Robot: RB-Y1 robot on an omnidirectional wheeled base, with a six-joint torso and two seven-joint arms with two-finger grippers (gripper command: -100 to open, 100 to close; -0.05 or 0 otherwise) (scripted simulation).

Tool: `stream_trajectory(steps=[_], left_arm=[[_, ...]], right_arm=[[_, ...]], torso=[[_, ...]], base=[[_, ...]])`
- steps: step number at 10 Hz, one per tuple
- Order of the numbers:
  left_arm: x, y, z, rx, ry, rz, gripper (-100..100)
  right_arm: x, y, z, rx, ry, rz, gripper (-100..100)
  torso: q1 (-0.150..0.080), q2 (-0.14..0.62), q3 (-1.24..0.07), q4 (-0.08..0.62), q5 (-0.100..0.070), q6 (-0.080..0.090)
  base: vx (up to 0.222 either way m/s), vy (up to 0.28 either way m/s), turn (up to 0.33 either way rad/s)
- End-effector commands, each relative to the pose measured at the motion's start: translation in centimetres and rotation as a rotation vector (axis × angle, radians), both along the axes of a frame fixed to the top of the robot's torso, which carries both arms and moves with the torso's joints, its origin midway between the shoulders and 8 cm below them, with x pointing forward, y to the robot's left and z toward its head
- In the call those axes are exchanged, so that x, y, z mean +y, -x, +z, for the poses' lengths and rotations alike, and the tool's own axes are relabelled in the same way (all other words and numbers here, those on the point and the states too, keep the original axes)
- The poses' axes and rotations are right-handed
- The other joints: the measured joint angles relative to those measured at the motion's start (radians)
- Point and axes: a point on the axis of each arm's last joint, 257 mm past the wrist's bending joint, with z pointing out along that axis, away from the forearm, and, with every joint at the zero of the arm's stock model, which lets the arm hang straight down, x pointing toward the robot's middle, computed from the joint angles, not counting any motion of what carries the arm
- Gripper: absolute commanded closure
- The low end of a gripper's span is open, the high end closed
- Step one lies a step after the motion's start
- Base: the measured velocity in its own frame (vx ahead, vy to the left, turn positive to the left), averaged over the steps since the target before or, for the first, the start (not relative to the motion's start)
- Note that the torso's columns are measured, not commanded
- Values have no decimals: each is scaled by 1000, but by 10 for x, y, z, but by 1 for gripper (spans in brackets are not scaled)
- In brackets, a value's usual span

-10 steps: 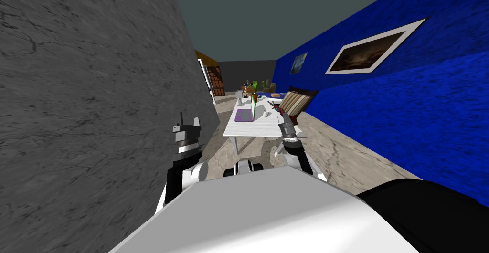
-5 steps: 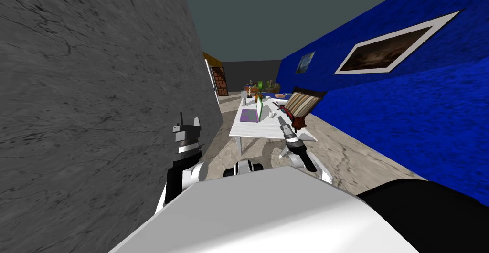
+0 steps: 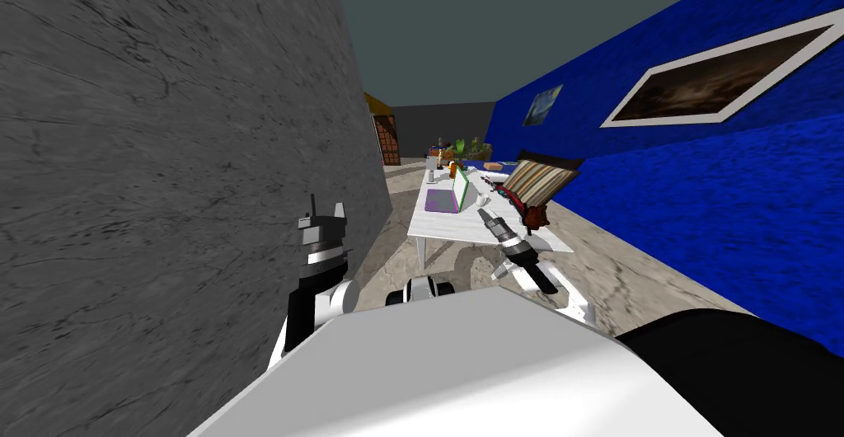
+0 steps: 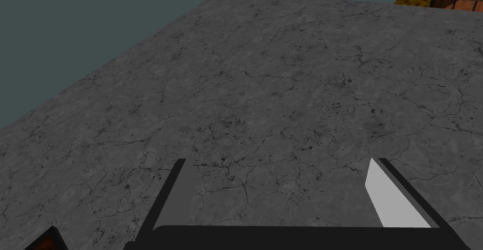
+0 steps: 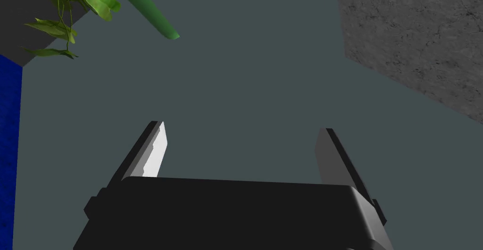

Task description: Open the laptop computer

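Shifted since a second earlier: own viewpoint, turned so that the grey wall (image 3: pixel 165 176) took up more of the left and the bench (image 3: pixel 449 226) sat further right. Right forearm had leaned further outward and lower. Left arm unchanged.

1. Laptop (image 3: pixel 449 197). Stood on the left half of the white bench, well ahead. Already open: purple keyboard deck lay flat, and the green-edged lid stood nearly upright along the deck's right side.

2. Right claw (image 3: pixel 483 213). Tilted upward and was seen just right of the laptop, against the bench's near part, apart from the laptop. In the wrist view both fingers (image 5: pixel 152 154) stood well spread, with nothing between them. Green leaves (image 5: pixel 70 11) hung beyond.

3. Left claw (image 3: pixel 326 208). Was raised beside the grey wall, blades parted wide, holding nothing.

4. Striped cushion (image 3: pixel 536 178). Sat at the bench's right side, near the blue wall (image 3: pixel 700 193). A dark red object (image 3: pixel 537 216) lay just below it, its kind not clear.

5. Small white cup (image 3: pixel 481 200). Stood on the bench just right of the laptop lid. Further small items stood beyond, too small to tell.

6. Large framed picture (image 3: pixel 717 86) and small framed picture (image 3: pixel 542 104). Both hung on the blue wall, well apart.

7. Potted plants (image 3: pixel 470 145). Stood at the far end, past the bench.
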Motion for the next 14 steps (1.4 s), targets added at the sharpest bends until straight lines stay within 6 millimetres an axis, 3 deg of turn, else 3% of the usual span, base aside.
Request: stream_trajectory(steps=[1,2,4,5,9,11,12,14], left_arm=[[0,0,0,0,0,0,0],[0,0,0,0,0,0,0],[0,0,0,0,0,0,0],[0,0,0,0,0,0,0],[0,0,0,0,0,0,0],[0,0,0,0,0,0,0],[0,0,0,0,0,0,0],[0,0,0,0,0,0,0]], right_arm=[[-33,-4,-22,64,182,-59,-100],[-33,-4,-21,64,188,-57,-100],[-63,-8,-36,115,333,-102,-100],[-63,-8,-36,115,333,-102,-100],[-135,-10,-57,218,627,-199,-100],[-173,-9,-60,263,764,-250,-100],[-177,-9,-60,270,774,-251,-100],[-216,-8,-56,312,915,-300,-100]], torso=[[0,1,0,0,0,0],[-1,0,0,0,0,0],[-3,1,1,0,-1,0],[-1,0,0,0,0,0],[1,0,0,0,0,0],[-1,-2,-1,-1,0,0],[0,0,0,0,0,0],[-3,2,1,1,-1,0]], base=[[48,128,103],[37,79,30],[32,78,91],[26,60,29],[44,100,92],[82,124,116],[42,90,32],[45,81,79]])
